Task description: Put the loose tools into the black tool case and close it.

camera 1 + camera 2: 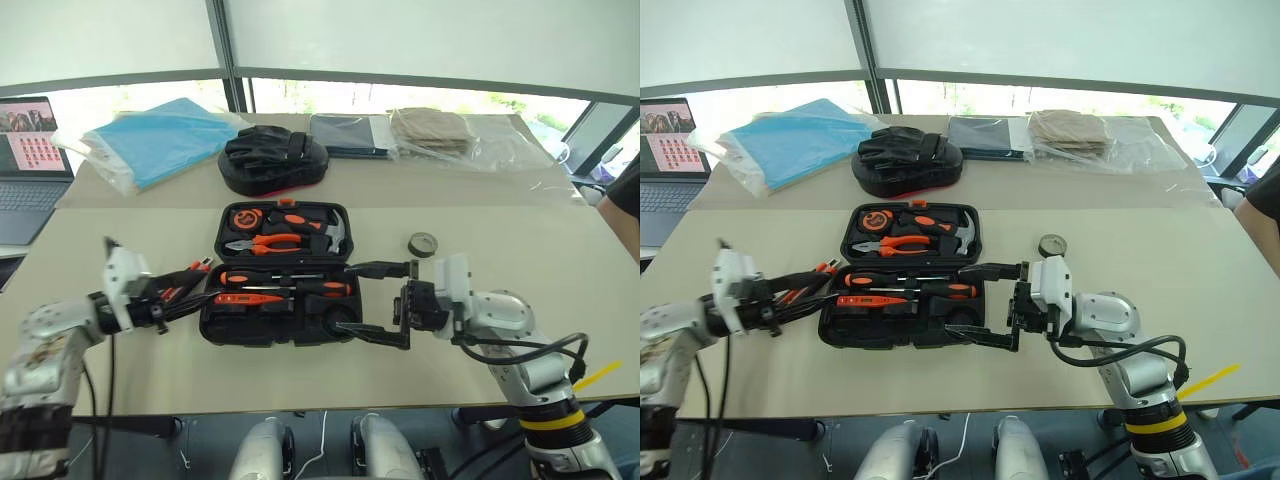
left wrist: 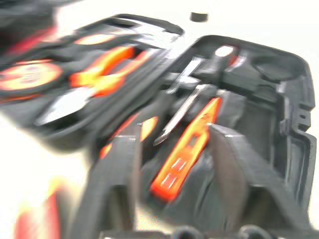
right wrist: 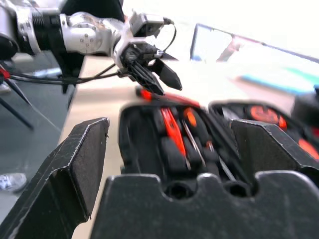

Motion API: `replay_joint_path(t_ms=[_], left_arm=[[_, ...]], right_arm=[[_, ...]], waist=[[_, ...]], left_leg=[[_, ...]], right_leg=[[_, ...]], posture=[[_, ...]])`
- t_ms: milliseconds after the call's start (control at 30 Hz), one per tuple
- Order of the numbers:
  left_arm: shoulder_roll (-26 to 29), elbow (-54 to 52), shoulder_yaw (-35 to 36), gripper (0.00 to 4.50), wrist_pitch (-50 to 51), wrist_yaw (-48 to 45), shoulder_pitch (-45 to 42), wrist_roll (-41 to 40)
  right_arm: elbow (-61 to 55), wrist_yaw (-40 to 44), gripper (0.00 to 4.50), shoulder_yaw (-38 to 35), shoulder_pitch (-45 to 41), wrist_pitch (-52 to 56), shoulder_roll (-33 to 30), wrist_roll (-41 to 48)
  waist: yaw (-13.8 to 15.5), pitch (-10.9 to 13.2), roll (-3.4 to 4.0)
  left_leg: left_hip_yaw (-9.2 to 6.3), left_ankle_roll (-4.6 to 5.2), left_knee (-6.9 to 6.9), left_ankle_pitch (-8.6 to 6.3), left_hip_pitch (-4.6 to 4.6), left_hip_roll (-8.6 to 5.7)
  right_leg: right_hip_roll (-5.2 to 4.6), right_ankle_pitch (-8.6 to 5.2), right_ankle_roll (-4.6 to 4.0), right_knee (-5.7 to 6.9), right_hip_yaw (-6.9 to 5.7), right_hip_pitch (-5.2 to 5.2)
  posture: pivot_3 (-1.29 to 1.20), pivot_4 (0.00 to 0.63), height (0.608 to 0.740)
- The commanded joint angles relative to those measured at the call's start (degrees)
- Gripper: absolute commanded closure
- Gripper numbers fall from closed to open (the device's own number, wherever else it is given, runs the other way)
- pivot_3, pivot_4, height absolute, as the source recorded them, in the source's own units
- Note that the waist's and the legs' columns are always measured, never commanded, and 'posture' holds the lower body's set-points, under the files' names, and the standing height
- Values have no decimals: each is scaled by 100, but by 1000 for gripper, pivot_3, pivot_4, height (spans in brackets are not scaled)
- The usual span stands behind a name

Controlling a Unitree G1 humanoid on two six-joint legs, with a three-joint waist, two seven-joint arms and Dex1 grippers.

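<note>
Table | black tool case open, screwdrivers crosswise | both fingers open, empty

An office or lab: laptop on a long table beside big windows.

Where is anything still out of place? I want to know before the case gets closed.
The small dark tape roll still lies on the beige table, right of the open flat black plastic tool case. An orange-black utility knife lies on the table just outside the case's left edge.
</note>
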Motion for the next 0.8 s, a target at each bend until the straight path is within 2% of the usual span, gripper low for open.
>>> replay_joint_path(t_ms=[33, 67, 100, 267, 300, 400, 567, 767, 800], left_arm=[[13, -67, 1209, 493, 52, 561, 816, -119], [-29, -16, 1471, 87, 20, 692, 1029, -107], [-86, 16, 1692, 34, -41, 806, 1208, -96], [-537, 90, 2708, 34, -275, 1298, 2173, -96], [-605, 110, 2811, 34, -288, 1357, 2294, -99], [-667, 30, 2845, 34, -179, 1435, 2446, -131], [-307, -529, 2148, 34, 721, 1440, 1978, -394], [289, -389, 710, 34, 1536, 1683, 572, 83], [333, -296, 485, 34, 1623, 1716, 383, 181]], right_arm=[[-446, 9, 0, -71, 99, -182, 170, 264], [-465, -28, 0, -65, 130, -323, 252, 199], [-482, -68, 0, -69, 157, -413, 331, 178], [-461, -190, 0, -128, 335, -898, 621, 18], [-461, -220, 0, -150, 372, -892, 637, 60], [-462, -311, 0, -240, 453, -824, 635, 191], [-460, -335, 0, -320, 492, -784, 457, 142], [-504, -549, 0, -302, 420, -292, 112, 83], [-517, -585, 0, -298, 419, -281, 110, 69]], waist=[[5, 1, -1], [6, 1, -4], [7, 0, -5], [25, 1, -5], [30, -1, -9], [85, -3, -11], [210, -5, -15], [172, -14, -29], [148, -14, -29]], left_leg=[[2, -1, -1, -2, -1, 2], [2, -2, -1, -2, -3, 2], [2, -3, -1, -3, -4, 6], [6, -10, -2, -7, -3, 8], [6, -42, -3, -27, 0, 8], [6, -55, -2, -35, -1, 7], [6, -60, 0, -36, -2, 7], [21, -64, -1, -34, -2, 8], [31, -58, -3, -32, -3, 8]], right_leg=[[0, -1, -2, 0, 1, -4], [2, -3, -5, 0, -2, -7], [2, -5, -8, 0, -3, -11], [-9, -9, -12, -4, -7, -30], [-17, -12, -17, -7, -9, -33], [-23, -22, -34, -8, -15, -33], [-34, -30, -47, -8, -31, -29], [-23, -24, -52, -4, -26, -30], [-21, -9, -29, 0, -18, -17]], posture=[[0, 150, 740], [0, 150, 740], [0, 150, 740], [0, 150, 740], [0, 150, 740], [0, 150, 740], [0, 150, 740], [0, 150, 740], [0, 150, 740]])
